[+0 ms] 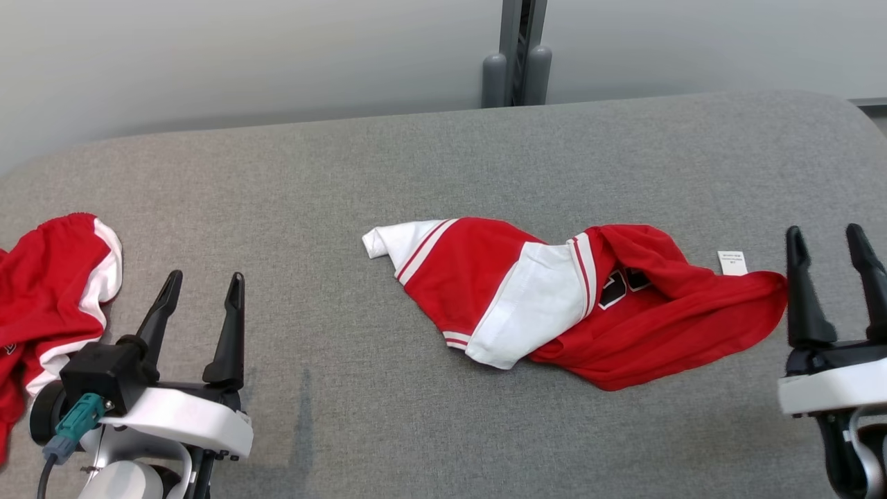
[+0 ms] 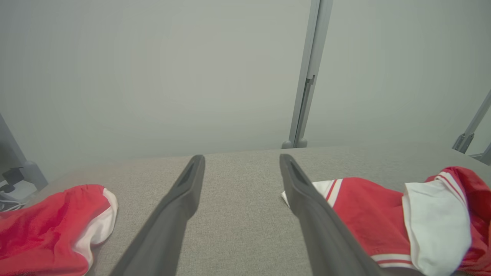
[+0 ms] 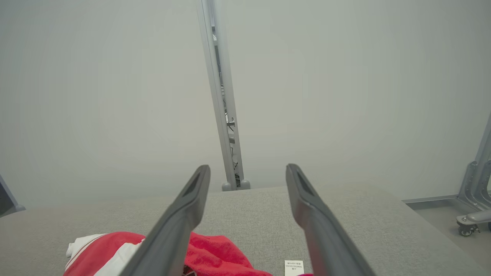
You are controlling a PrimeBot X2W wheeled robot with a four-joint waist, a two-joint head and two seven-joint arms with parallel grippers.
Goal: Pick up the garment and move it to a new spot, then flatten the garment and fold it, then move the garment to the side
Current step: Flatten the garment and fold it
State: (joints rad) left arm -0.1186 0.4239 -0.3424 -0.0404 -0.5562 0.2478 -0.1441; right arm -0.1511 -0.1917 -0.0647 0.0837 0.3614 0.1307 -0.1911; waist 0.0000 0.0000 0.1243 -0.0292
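Note:
A red and white garment lies crumpled in the middle of the grey cushioned surface, with a white label sticking out at its right. The same garment shows at the right of the left wrist view, and its top edge sits low in the right wrist view. My left gripper hovers open at the lower left, well to the left of the garment. My right gripper stands open at the right edge, just past the garment's right end. Nothing is between either pair of fingers.
A second red and white garment lies at the far left edge of the surface, also seen as a red heap in the left wrist view. A grey post rises behind the surface against a pale wall. A wheeled stand is at the right.

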